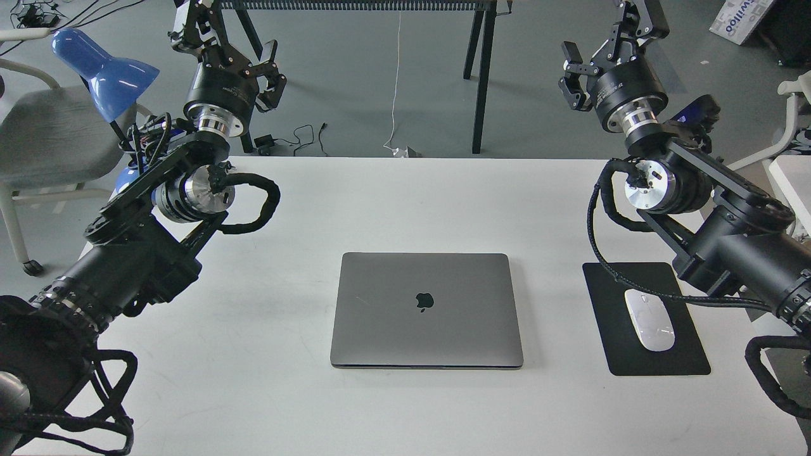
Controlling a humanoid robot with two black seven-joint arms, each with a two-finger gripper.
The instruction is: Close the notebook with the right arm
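Observation:
The notebook (426, 310) lies shut and flat on the white table (405, 202), its space-grey lid up with the black apple logo showing. My right arm (716, 228) comes in from the right. Its gripper (607, 39) is raised high beyond the table's far right edge, well away from the notebook. Its fingers (572, 66) are spread apart and hold nothing. My left gripper (229, 43) is raised at the far left near the blue lamp (104, 69), open and empty.
A black mouse pad (671, 354) with a white mouse (649, 319) lies right of the notebook, under my right arm. A grey chair (44, 136) stands at the left. Black table legs (481, 76) and cables are on the floor behind.

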